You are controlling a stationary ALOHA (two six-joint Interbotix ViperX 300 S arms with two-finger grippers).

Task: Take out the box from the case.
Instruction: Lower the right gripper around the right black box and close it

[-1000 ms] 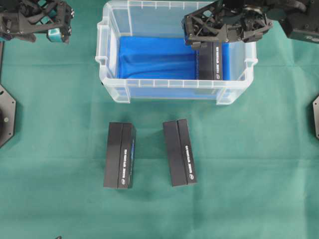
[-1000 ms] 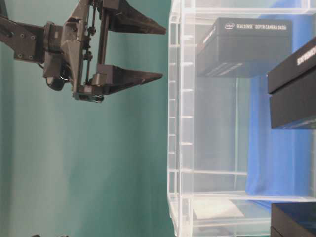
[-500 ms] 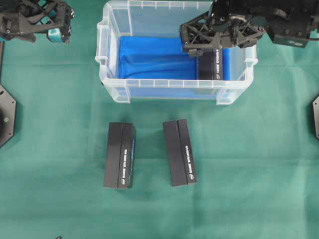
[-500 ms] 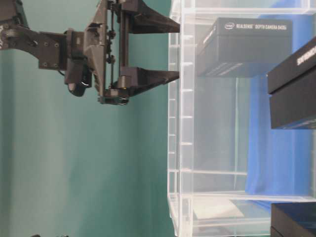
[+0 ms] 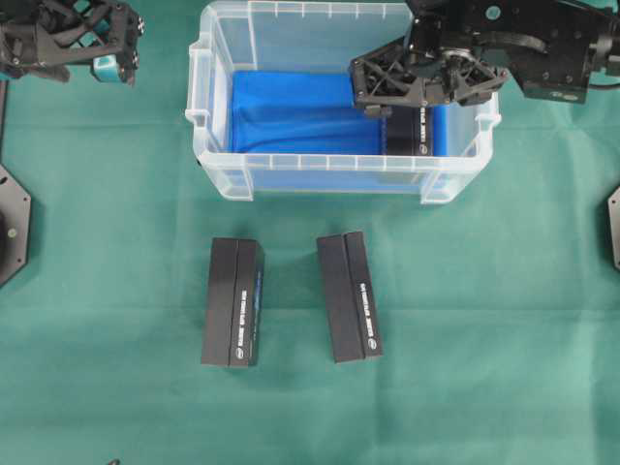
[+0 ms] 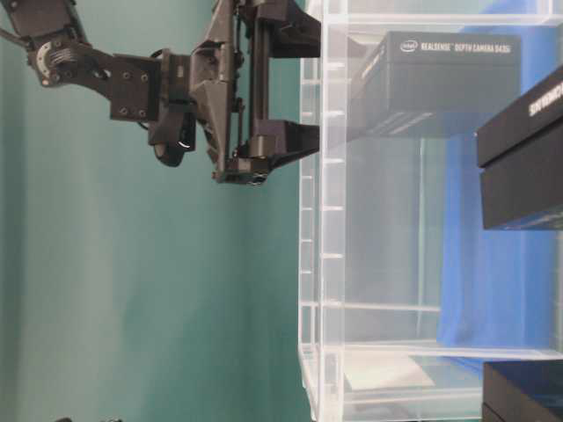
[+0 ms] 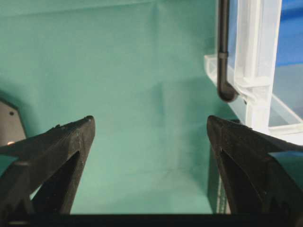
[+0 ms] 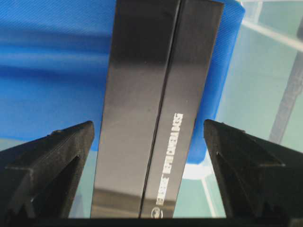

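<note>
The case point(image 5: 207, 116) is a clear plastic tub with a blue cloth point(image 5: 291, 111) on its bottom. One black box point(image 5: 409, 131) lies at its right end. My right gripper point(image 5: 418, 92) hangs open over that box. In the right wrist view the box point(image 8: 156, 94) lies between the two spread fingertips, and neither touches it. In the table-level view the right gripper point(image 6: 312, 83) has its tips at the case wall point(image 6: 321, 264), beside the box point(image 6: 440, 83). My left gripper point(image 5: 73, 44) is open and empty at the far left, over green cloth point(image 7: 150, 118).
Two more black boxes point(image 5: 232, 300) point(image 5: 350, 295) lie side by side on the green cloth in front of the case. The case's corner point(image 7: 255, 71) shows to the right in the left wrist view. Black mounts stand at the table's left and right edges.
My right gripper has moved down and in over the box at the case's right end, still open. The left gripper and the boxes have not moved.
</note>
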